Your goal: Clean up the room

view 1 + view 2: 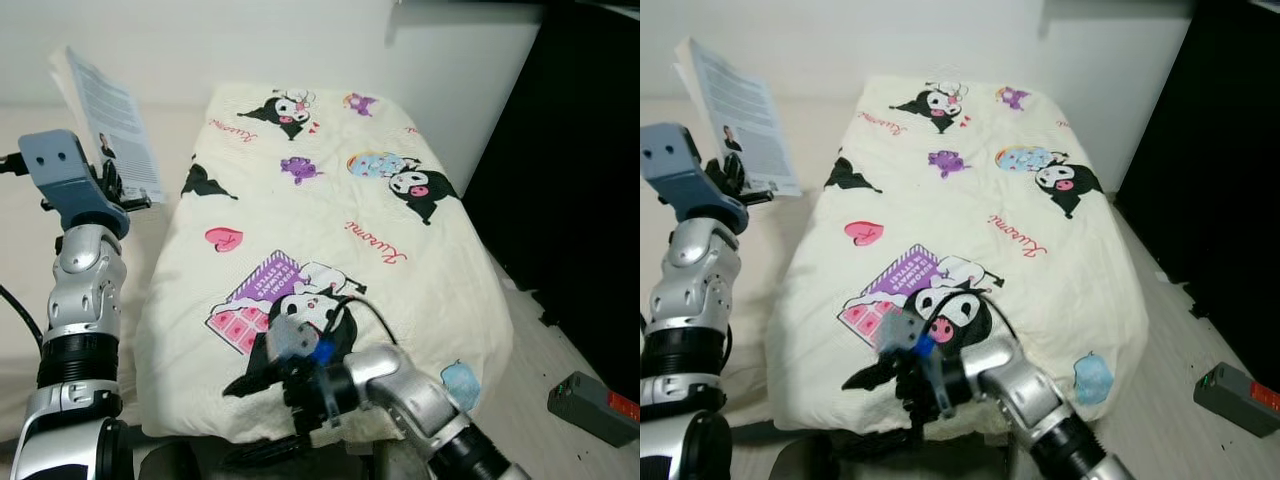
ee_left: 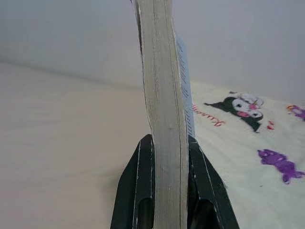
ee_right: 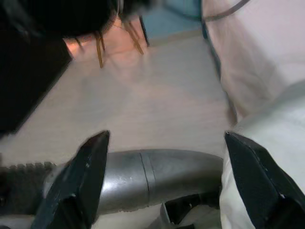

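One cream-white quilted bed cover printed with black-and-white cartoon characters, purple figures and pink hearts point(image 1: 320, 240) spreads over the bed, its long axis running away from the robot toward the white wall point(image 1: 250, 45). One tall black panel point(image 1: 580, 190) stands along the bed's right side. Pale wooden floor point(image 1: 540, 370) shows at lower right.

Two silver arms. The left arm point(image 1: 80, 320) rises upright at the bed's left side. The right arm point(image 1: 400, 390) is bent low across the near edge of the cover.

One white paperback book with printed text and a small portrait on its cover point(image 1: 108, 122): held up in the air, left of the cover and above the beige surface point(image 1: 30, 230) beside the bed. It stands upright, slightly tilted; long axis near vertical, top end toward the wall. In the left wrist view the page edges point(image 2: 164, 119) face the camera.

Left gripper point(image 2: 166, 191): two black fingers point(image 2: 138, 186) pinch the book's lower edge, one on each face.

Right gripper point(image 3: 167, 186): fingers point(image 3: 76, 186) spread wide apart, nothing between them; it hangs at the near edge of the cover.

One small grey box with a red end and green mark point(image 1: 592, 407) lies on the floor at right, well apart from the bed.
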